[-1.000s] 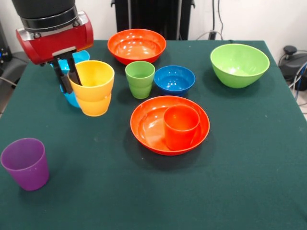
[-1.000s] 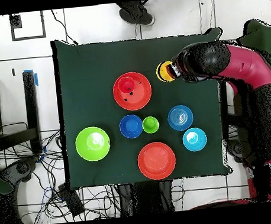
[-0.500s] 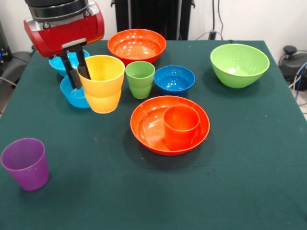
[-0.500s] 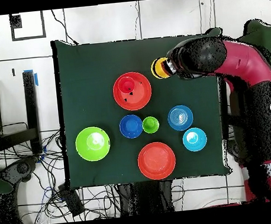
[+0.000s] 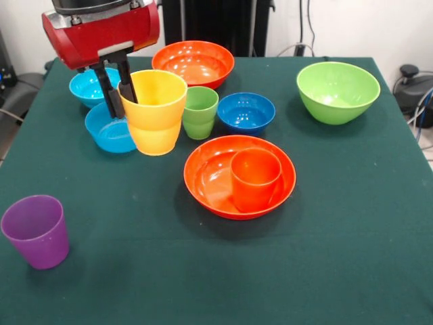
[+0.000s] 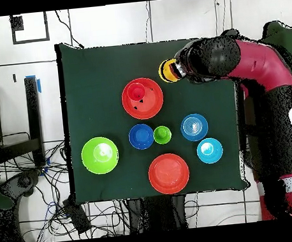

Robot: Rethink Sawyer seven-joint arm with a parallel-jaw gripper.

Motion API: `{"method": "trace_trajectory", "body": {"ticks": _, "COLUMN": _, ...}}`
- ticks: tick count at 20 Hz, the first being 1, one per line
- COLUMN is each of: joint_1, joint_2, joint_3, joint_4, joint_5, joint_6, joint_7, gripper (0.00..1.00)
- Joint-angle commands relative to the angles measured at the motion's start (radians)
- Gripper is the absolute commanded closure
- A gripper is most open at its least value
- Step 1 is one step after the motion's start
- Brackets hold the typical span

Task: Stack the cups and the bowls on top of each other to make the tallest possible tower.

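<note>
— What has your claw (image 5: 119,82) got?

— It is closed on the rim of the yellow cup (image 5: 155,110), one finger inside and one outside the left wall. I hold the cup upright, above the worktop (image 5: 352,237) at its left side.

— What is around it?

— Two light blue bowls (image 5: 110,131) sit just left and behind it, and the green cup (image 5: 200,112) stands just to its right, with the small dark blue bowl (image 5: 246,112) beside that. An orange bowl (image 5: 193,63) is at the far edge.

— And the rest?

— The orange cup (image 5: 256,179) stands inside the near orange bowl (image 5: 210,177) at the middle. The lime green bowl (image 5: 337,91) is far right, the purple cup (image 5: 36,230) near left, well apart
</note>
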Motion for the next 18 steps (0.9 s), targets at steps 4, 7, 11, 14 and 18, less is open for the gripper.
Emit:
{"method": "trace_trajectory", "body": {"ticks": 4, "joint_1": 0.048, "joint_2": -0.006, "joint_3": -0.029, "joint_4": 0.108, "joint_5": 0.009, "joint_6": -0.042, "joint_7": 0.159, "gripper": 1.00}}
{"method": "trace_trajectory", "body": {"ticks": 7, "joint_1": 0.049, "joint_2": -0.010, "joint_3": -0.031, "joint_4": 0.122, "joint_5": 0.010, "joint_6": -0.054, "joint_7": 0.163, "gripper": 1.00}}
{"method": "trace_trajectory", "body": {"ticks": 11, "joint_1": 0.042, "joint_2": -0.011, "joint_3": -0.036, "joint_4": 0.144, "joint_5": 0.012, "joint_6": -0.071, "joint_7": 0.173, "gripper": 1.00}}
{"method": "trace_trajectory", "body": {"ticks": 14, "joint_1": 0.036, "joint_2": -0.015, "joint_3": -0.039, "joint_4": 0.159, "joint_5": 0.015, "joint_6": -0.083, "joint_7": 0.175, "gripper": 1.00}}
{"method": "trace_trajectory", "body": {"ticks": 18, "joint_1": 0.035, "joint_2": -0.018, "joint_3": -0.039, "joint_4": 0.169, "joint_5": 0.016, "joint_6": -0.103, "joint_7": 0.175, "gripper": 1.00}}
